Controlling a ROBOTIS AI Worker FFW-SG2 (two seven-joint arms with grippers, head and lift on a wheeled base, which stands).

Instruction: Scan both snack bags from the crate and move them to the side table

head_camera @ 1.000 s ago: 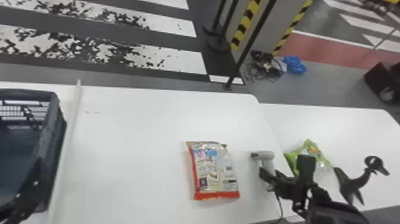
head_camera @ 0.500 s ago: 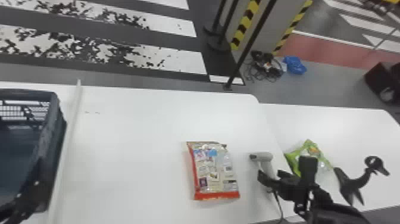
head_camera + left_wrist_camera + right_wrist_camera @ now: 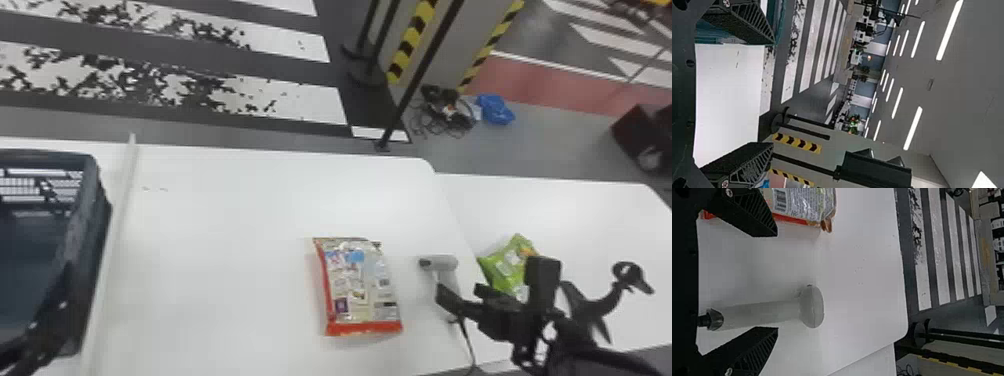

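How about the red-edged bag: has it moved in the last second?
No. In the head view, the bag lies in the same spot, with the same gap to the right edge of its table.

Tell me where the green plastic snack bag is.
In the head view, the green plastic snack bag lies toward the right, on the white side table, just right of the pale grey handheld scanner.

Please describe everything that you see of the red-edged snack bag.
The snack bag is of shiny, crinkled film, apparently closed. Its pale face shows small coloured panels and a barcode; red edges the left side and near end. It lies flat on the white table, left of and apart from the grey scanner, ungripped.
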